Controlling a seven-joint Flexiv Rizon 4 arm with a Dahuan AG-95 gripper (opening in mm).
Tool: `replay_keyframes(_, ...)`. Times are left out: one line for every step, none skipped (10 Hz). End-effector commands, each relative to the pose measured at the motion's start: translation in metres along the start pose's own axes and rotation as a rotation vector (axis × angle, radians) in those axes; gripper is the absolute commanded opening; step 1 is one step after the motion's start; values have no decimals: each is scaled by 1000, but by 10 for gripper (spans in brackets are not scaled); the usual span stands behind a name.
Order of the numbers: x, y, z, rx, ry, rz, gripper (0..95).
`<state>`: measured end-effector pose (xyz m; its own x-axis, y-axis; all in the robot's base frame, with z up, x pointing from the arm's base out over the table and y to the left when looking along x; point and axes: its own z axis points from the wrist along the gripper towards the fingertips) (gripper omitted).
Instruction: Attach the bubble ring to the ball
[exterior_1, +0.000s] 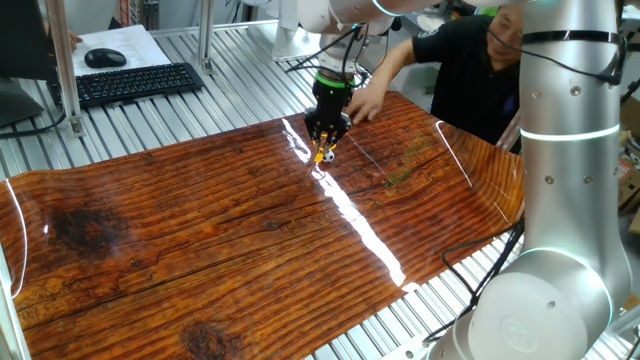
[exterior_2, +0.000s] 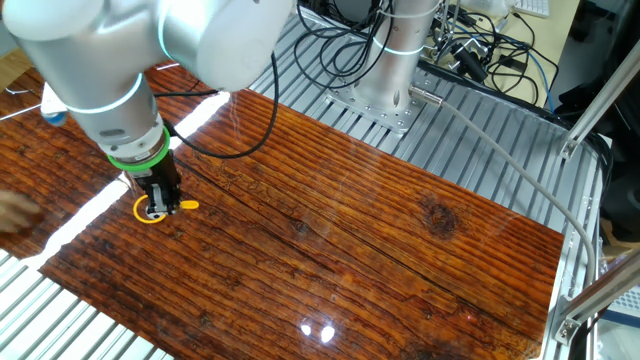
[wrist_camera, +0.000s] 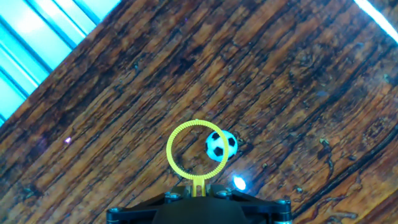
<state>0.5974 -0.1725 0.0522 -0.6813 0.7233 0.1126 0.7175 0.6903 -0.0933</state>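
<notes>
Fingers (wrist_camera: 198, 194) grip the ring (wrist_camera: 196, 149) by its stem, over the table (exterior_1: 200, 230). Ball (wrist_camera: 221, 146) sits right; next, shift right and press on.

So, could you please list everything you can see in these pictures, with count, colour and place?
Ring: one, yellow, held by its stem at the gripper, over the board.
Ball: one, white with black patches, on the board, overlapping the ring's right edge in the hand view.
Board: one, glossy red-brown wood grain, covering the table.
Table: one, silver slatted metal.
Keyboard: one, black, far left corner.
Mouse: one, black, on paper behind the keyboard.
Cables: several, black, behind the arm base.
Person: one, black shirt, reaching in beside the gripper.
Arm: one, silver.
Gripper: one, black, closed on the ring's stem.
</notes>
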Motion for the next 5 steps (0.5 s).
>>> replay_keyframes(3, -5, 7, -54, -4, -42, 0)
replay_keyframes(10, -5, 12, -57, -13, -36, 0)
replay_keyframes(13, -5, 14, -51, -28, -38, 0)
replay_keyframes(16, -6, 16, -45, -38, -40, 0)
replay_keyframes(16, -6, 17, -38, -38, -54, 0)
